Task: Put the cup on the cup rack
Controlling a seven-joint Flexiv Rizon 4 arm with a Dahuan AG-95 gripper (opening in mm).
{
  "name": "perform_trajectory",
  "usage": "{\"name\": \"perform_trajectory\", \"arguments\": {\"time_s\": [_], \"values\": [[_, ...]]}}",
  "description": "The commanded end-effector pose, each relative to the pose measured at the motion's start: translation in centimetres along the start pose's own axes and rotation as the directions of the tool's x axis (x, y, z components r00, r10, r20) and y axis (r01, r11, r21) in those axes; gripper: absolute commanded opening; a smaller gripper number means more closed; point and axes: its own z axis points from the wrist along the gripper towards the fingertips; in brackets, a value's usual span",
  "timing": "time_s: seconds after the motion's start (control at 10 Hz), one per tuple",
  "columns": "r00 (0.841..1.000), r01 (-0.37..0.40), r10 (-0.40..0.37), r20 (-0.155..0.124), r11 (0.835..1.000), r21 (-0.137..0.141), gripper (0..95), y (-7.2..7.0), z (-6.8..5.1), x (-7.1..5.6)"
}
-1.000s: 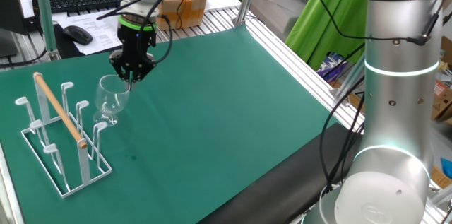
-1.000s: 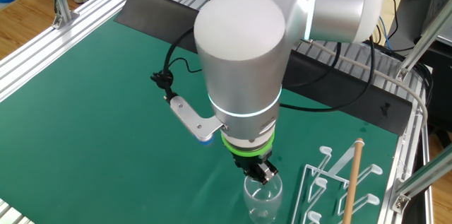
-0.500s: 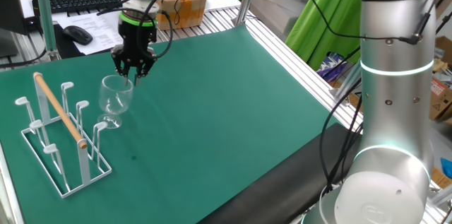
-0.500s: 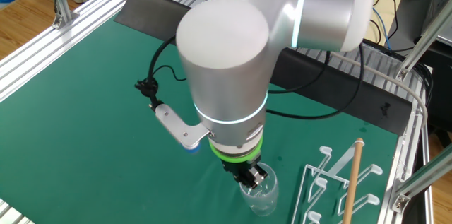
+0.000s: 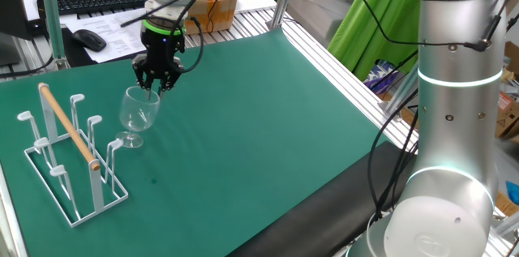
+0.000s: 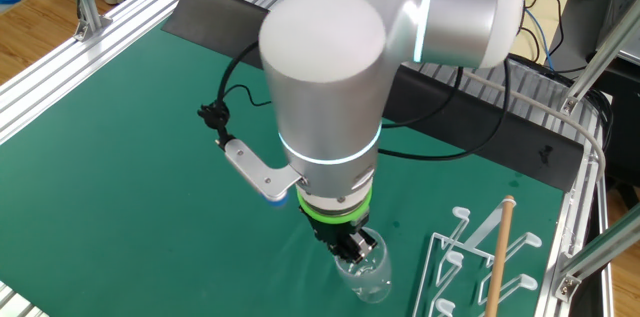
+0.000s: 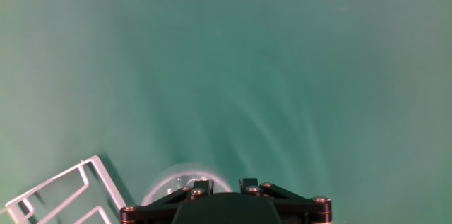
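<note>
Wine goblet now tilted and shifted slightly away from the cup rack, fingers closed on its rim, foot near the green bench, just beside the rack.

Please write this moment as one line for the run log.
gripper: shut on cup rim | cup: tilted, foot near mat beside cup rack | rack pegs: all bare | step: placing not yet done
</note>
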Motion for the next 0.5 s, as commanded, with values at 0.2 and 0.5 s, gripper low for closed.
{"name": "perform_trajectory", "arguments": {"time_s": [0.2, 0.5], "values": [[1.000, 0.009, -0.009, 0.005, 1.000, 0.005, 19.0, -0.05, -0.21, -0.53], [1.000, 0.020, -0.020, 0.009, 1.000, 0.006, 19.0, -0.13, -0.24, -1.00]]}}
